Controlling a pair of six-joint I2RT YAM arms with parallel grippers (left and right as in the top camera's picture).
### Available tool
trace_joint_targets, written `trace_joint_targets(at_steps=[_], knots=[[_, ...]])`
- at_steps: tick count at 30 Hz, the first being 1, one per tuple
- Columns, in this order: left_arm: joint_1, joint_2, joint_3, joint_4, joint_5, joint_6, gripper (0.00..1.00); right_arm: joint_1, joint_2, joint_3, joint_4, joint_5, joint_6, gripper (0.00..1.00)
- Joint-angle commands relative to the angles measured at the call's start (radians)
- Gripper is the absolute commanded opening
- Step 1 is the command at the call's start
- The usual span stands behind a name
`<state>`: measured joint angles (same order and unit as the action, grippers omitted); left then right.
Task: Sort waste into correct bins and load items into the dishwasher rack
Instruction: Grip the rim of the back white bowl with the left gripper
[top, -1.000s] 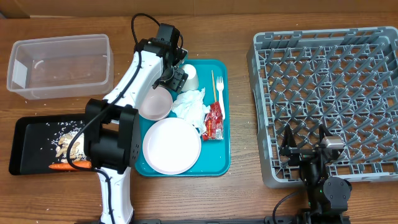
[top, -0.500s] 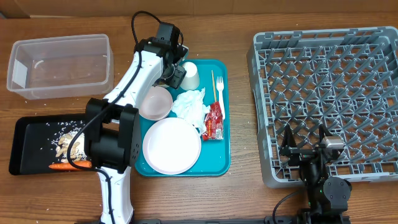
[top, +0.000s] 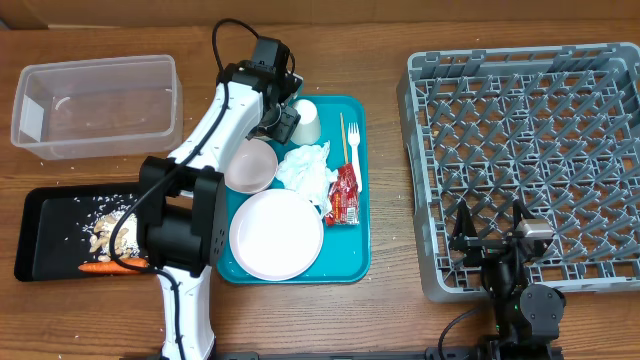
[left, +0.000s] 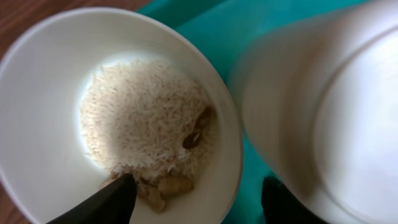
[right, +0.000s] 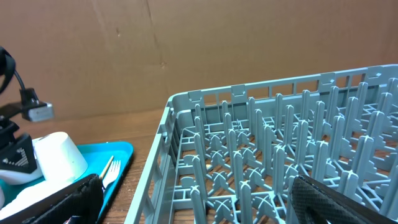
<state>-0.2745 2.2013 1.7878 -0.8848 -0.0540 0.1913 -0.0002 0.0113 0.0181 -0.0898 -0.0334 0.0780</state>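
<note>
Up close, the small white bowl (left: 37, 93) holding rice and beige food scraps (left: 149, 124) sits on the teal tray (left: 249, 31), just beside the blurred, cut-off cup (left: 329, 112); from overhead the arm hides it. The left gripper (left: 199, 202) is spread, one finger (left: 115, 199) inside the bowl's rim, the other outside. The right gripper (right: 199, 205) gapes wide over the dishwasher rack (right: 261, 149).
</note>
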Motion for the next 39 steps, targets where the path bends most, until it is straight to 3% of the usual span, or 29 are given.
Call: trace_joint_targets(at_steps=[1,17,25,39], knots=[[-0.001,0.052,0.014,0.004,-0.017,0.011,0.64,-0.007,-0.008,-0.010,0.007,0.006,0.003,1.00],[-0.003,0.054,0.063,-0.005,-0.057,-0.017,0.54,-0.007,-0.008,-0.010,0.007,0.006,0.003,1.00],[-0.022,0.054,0.094,-0.023,-0.057,-0.016,0.54,-0.007,-0.008,-0.010,0.007,0.006,0.003,1.00],[-0.022,0.054,0.093,-0.061,-0.045,-0.016,0.38,-0.007,-0.008,-0.010,0.007,0.006,0.003,1.00]])
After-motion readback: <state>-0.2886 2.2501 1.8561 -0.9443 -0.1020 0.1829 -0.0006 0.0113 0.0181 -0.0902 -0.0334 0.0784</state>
